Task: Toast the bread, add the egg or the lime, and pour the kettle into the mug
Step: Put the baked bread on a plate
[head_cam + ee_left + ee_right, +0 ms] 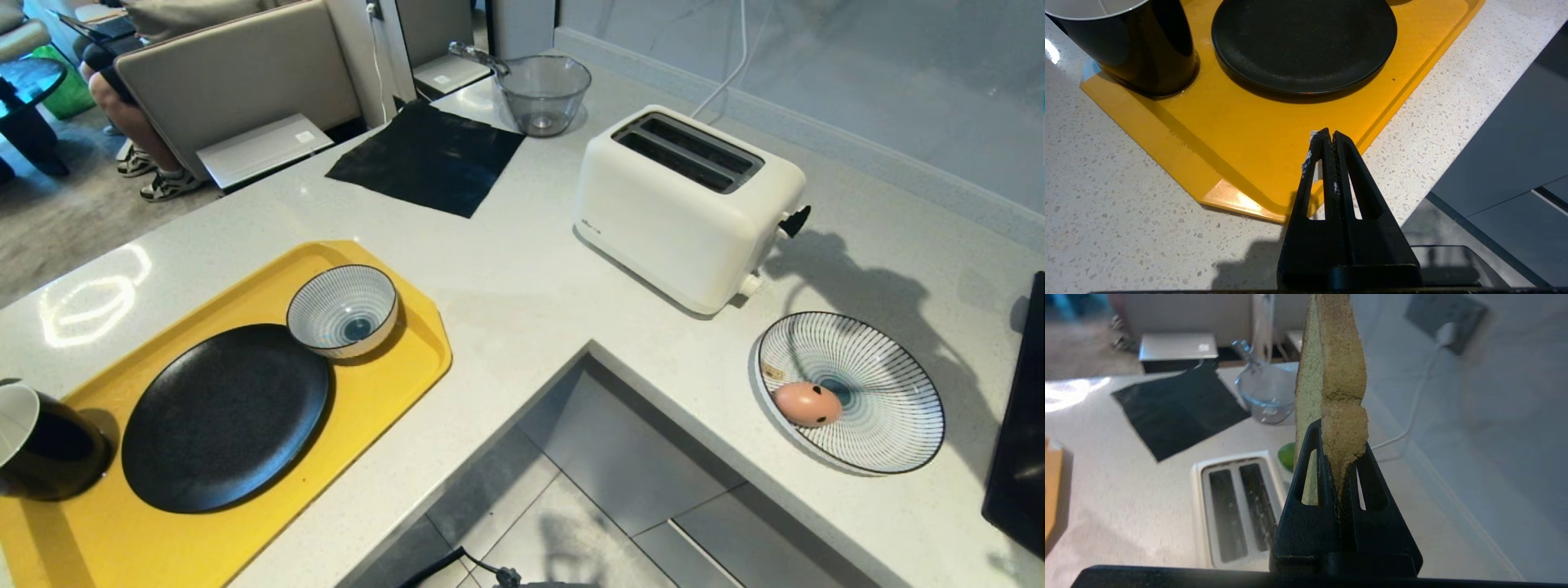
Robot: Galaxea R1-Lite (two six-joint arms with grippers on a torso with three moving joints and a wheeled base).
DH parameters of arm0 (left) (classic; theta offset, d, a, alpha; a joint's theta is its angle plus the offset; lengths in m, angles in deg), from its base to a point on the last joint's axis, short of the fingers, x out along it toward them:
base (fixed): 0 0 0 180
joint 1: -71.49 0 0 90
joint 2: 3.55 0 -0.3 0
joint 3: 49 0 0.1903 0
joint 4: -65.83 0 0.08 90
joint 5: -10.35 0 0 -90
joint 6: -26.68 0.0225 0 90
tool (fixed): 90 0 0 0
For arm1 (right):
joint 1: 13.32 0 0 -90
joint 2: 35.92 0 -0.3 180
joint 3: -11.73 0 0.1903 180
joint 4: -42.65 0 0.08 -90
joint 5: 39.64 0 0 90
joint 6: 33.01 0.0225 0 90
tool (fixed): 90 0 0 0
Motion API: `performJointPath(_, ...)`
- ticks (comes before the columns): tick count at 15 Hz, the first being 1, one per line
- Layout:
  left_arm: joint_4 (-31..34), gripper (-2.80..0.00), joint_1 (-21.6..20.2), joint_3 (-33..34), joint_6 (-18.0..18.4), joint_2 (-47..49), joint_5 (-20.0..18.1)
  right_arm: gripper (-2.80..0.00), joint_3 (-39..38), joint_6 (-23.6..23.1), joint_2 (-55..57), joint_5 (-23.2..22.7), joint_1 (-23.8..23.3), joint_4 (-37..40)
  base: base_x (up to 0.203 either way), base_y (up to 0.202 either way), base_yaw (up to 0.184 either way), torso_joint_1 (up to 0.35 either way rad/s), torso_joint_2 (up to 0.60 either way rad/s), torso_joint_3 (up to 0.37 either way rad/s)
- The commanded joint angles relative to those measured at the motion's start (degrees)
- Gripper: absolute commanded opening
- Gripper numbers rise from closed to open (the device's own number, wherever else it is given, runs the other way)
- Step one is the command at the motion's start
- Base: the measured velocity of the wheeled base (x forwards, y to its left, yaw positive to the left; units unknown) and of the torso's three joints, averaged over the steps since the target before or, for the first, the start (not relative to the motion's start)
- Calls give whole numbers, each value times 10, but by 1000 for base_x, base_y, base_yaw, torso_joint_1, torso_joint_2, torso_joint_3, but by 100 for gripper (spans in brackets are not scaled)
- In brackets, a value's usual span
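We see the bread (1331, 375) standing on edge in the right gripper (1337, 447), whose fingers are clamped on its lower crust and pinch it in. It hangs above the worktop (506, 269), to the right of the white toaster (1237, 506), whose two slots lie open and bare. Something small and green (1287, 456) shows just beyond the toaster; we cannot quite tell what it is, since the bread hides most of it. Farther back sit a clear glass bowl (1265, 396) and a black mat (1175, 404).

In the head view the egg (807, 403) lies in a striped dish (886, 384) near the toaster's lever end. Well apart, on the robot's left, a yellow tray (384, 376) carries a black plate (224, 416), a small striped bowl (343, 310) and the mug (41, 445). The left gripper (1329, 134) hovers over the tray's near corner, fingers pressed together on nothing. A seated person's legs (135, 122) show beyond the worktop.
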Motion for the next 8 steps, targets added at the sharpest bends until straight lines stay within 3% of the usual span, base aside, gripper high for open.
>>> performJointPath(1, 0, -280, 0, 8, 0, 0, 0, -280, 10, 6, -20, 21, 0, 1, 0, 0, 0, 0, 0, 0)
performJointPath(8, 0, -280, 0, 8, 0, 0, 0, -280, 5, 6, -25, 59, 0, 5, 0, 0, 0, 0, 0, 0)
